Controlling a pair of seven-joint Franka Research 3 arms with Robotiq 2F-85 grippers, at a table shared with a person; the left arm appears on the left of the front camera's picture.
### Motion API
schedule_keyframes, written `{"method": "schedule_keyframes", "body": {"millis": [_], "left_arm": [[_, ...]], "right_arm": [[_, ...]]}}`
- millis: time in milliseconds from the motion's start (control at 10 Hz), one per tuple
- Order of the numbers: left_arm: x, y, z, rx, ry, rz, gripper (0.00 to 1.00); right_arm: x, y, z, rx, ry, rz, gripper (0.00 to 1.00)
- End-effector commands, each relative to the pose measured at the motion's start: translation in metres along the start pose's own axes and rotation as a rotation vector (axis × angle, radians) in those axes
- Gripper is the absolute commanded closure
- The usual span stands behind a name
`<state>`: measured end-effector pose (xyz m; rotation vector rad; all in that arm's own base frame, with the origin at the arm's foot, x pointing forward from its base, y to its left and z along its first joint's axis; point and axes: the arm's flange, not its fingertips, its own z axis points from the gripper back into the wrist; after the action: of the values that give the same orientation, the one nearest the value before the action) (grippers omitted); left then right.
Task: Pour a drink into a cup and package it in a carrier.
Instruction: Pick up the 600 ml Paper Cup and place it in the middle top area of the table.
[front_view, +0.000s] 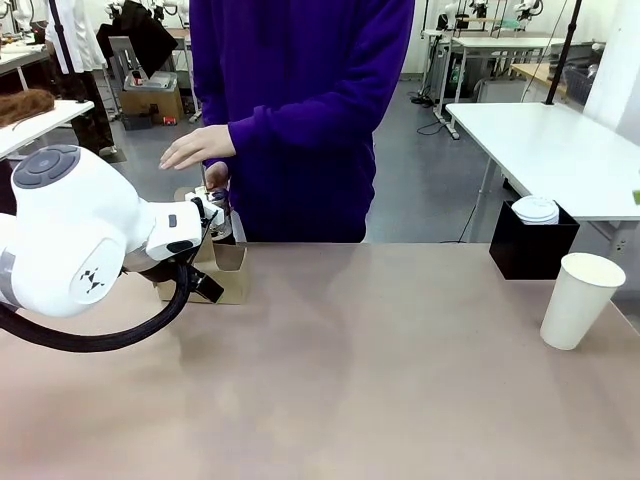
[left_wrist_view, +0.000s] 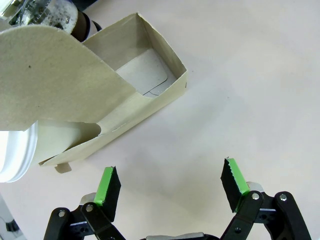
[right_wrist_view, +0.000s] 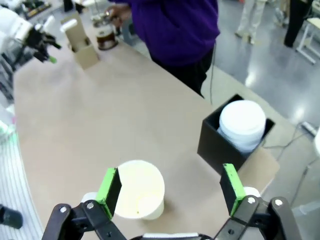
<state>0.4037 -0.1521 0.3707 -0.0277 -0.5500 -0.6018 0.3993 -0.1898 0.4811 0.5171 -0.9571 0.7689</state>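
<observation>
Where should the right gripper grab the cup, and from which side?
Side wall, about mid-height, coming in level from the robot's side. The cup stands upright, open, no lid: its thin rim would likely buckle under a top pinch, and the upward-widening taper should stop it slipping down. The box stands behind it. The right gripper hangs on the robot's side of it, higher up, jaws open.

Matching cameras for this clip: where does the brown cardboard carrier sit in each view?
Front view: the carrier sits at middle left on the table, partly behind the left arm.
Left wrist view: upper left, close up, with its handle tab toward the camera.
Right wrist view: far upper left, small.
Shared landmark: the glass jug right beside the carrier in all three.
</observation>
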Motion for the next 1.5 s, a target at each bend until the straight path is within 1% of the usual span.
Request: {"method": "schedule_keyframes", "body": {"millis": [0, 100, 200, 300, 400, 500, 900, 1000, 1200, 1400], "left_arm": [[0.0, 0.0, 0.0, -0.001, 0.0, 0.001, 0.0], [0.0, 0.0, 0.0, -0.001, 0.0, 0.001, 0.0], [0.0, 0.0, 0.0, -0.001, 0.0, 0.001, 0.0], [0.0, 0.0, 0.0, -0.001, 0.0, 0.001, 0.0], [0.0, 0.0, 0.0, -0.001, 0.0, 0.001, 0.0], [0.0, 0.0, 0.0, -0.001, 0.0, 0.001, 0.0], [0.0, 0.0, 0.0, -0.001, 0.0, 0.001, 0.0], [0.0, 0.0, 0.0, -0.001, 0.0, 0.001, 0.0], [0.0, 0.0, 0.0, -0.001, 0.0, 0.001, 0.0], [0.0, 0.0, 0.0, -0.001, 0.0, 0.001, 0.0]], "right_arm": [[-0.041, -0.02, -0.003, 0.067, -0.103, -0.02, 0.0], [-0.063, -0.024, -0.005, 0.096, -0.146, -0.021, 0.0], [-0.075, -0.027, -0.01, 0.103, -0.165, -0.026, 0.0], [-0.079, -0.027, -0.016, 0.114, -0.183, -0.016, 0.0], [-0.071, -0.025, -0.024, 0.1, -0.202, -0.018, 0.0], [-0.085, -0.013, -0.008, 0.098, -0.165, -0.051, 0.0], [-0.088, -0.018, -0.014, 0.094, -0.165, -0.054, 0.0], [-0.103, -0.011, -0.013, 0.149, -0.251, -0.022, 0.0], [-0.127, 0.0, -0.009, 0.154, -0.356, 0.021, 0.0], [-0.146, 0.008, -0.012, 0.177, -0.396, 0.039, 0.0]]}}
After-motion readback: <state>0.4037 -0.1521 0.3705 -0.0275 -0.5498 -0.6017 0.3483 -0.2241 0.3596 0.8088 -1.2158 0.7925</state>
